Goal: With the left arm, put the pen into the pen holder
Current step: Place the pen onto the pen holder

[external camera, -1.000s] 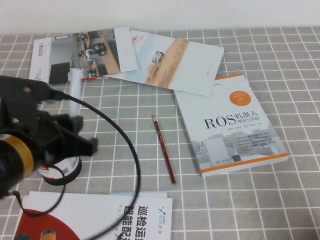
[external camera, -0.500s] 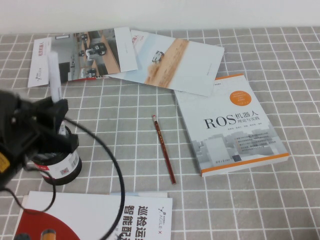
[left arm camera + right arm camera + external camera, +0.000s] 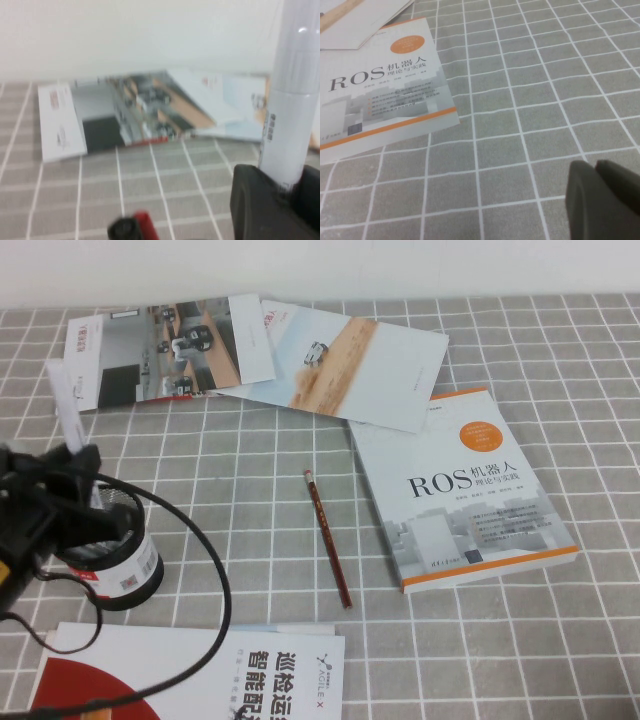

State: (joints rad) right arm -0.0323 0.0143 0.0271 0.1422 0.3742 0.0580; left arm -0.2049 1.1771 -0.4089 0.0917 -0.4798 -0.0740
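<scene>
Your left gripper [image 3: 72, 472] is drifting leftward since the earlier frame, pinching the pen [image 3: 66, 405] upright above the pen holder [image 3: 115, 565]. Centre it over the rim, probably slightly offset, before lowering. The right gripper [image 3: 600, 197] is hanging pressed together over bare table [image 3: 530, 100].

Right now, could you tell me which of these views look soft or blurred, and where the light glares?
High view: even light, ROS book sharp, left gripper dark at the edge above the pen holder. Left wrist view: brochures soft; a bright highlight near the top of the gripped pen. Right wrist view: right gripper blurred, shut, over bare cloth.
</scene>
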